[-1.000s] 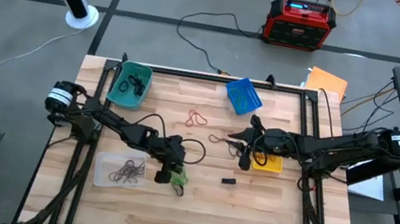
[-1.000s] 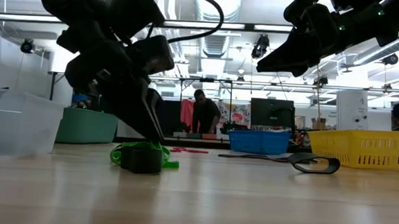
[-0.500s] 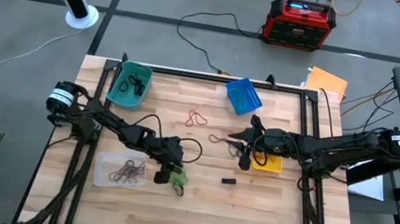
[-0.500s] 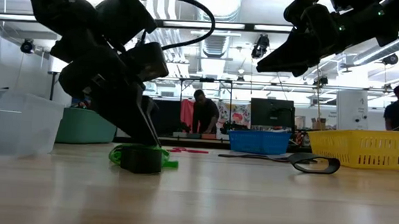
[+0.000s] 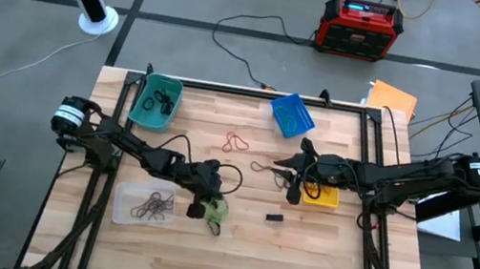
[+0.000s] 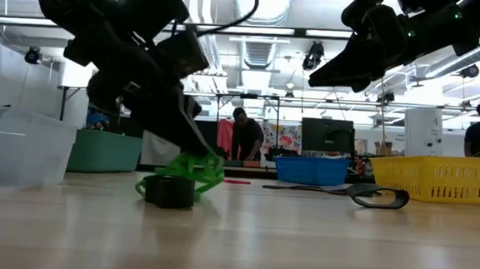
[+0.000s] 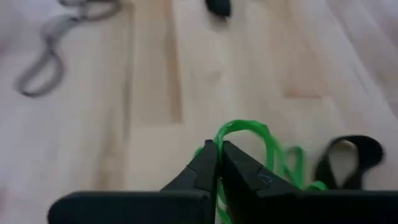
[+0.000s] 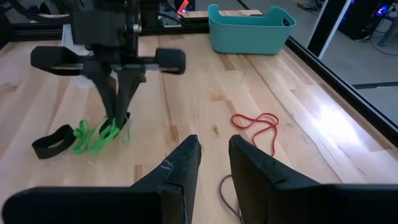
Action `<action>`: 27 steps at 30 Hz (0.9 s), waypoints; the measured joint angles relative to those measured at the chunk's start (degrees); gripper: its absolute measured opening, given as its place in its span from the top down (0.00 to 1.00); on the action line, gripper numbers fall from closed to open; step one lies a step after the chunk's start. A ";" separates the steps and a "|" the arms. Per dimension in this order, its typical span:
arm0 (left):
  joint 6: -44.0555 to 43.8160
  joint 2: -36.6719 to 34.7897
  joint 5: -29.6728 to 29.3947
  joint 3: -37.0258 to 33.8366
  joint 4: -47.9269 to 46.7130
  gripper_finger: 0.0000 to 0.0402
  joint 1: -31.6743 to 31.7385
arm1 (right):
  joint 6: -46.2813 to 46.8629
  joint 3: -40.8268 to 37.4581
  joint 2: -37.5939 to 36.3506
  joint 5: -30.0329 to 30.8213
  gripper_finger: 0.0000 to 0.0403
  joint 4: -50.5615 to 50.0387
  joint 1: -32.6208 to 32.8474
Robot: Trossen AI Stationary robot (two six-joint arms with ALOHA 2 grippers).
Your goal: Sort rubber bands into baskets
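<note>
Pinching the green rubber bands (image 5: pixel 216 209) near the middle of the table (image 5: pixel 316 263), a bit toward 7 o'clock; left gripper (image 5: pixel 207 199) clamped tight on one bright loop, fingers (image 7: pixel 208 163) pressed together around it; rest of the green bunch (image 6: pixel 189 173) hanging down to the wood, partly lifted, beside a black band (image 8: pixel 52 140) lying flat.

Hanging above the table toward 3 o'clock, right gripper (image 5: pixel 292 187) with fingers (image 8: pixel 180 167) a little apart and holding nothing; dark band (image 5: pixel 264 168) lying on the wood just beside it at 9 o'clock.

Lying loose on the wood toward 12 o'clock, red rubber bands (image 5: pixel 238 142); small black band (image 5: pixel 274 218) resting toward 5 o'clock.

Sitting at 11 o'clock, teal basket (image 5: pixel 139 110) with dark bands inside; blue basket (image 5: pixel 276 113) at 1 o'clock with a green band in it; yellow basket (image 5: pixel 330 198) at 3 o'clock, mostly under the right arm; clear basket (image 5: pixel 122 206) at 8 o'clock with dark bands (image 5: pixel 152 205) in it.

Standing far off in the room, two people (image 6: pixel 245 140).
</note>
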 joint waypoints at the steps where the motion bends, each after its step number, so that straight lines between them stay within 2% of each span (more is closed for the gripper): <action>1: 0.71 -0.43 -1.32 0.00 -0.02 1.00 0.02 | 0.00 0.00 0.00 0.00 0.80 -0.01 0.00; 9: 4.61 -4.69 -11.57 0.00 -0.04 1.00 0.22 | 0.00 -0.06 0.00 0.02 0.80 -0.01 0.00; 13: 4.68 -6.32 -19.09 0.00 -0.03 1.00 0.24 | 0.00 -0.07 0.00 0.02 0.80 0.01 0.00; 17: 4.65 -7.32 -23.84 0.00 0.09 1.00 0.48 | 0.00 -0.09 0.02 0.02 0.80 0.85 -0.01; 22: 4.56 -7.93 -24.11 0.00 2.16 1.00 1.12 | -0.40 -0.09 1.24 0.02 0.80 5.13 0.00; 27: 4.04 -7.95 -21.94 0.00 5.06 1.00 2.56 | -1.08 -0.09 7.07 -0.04 0.80 13.04 0.00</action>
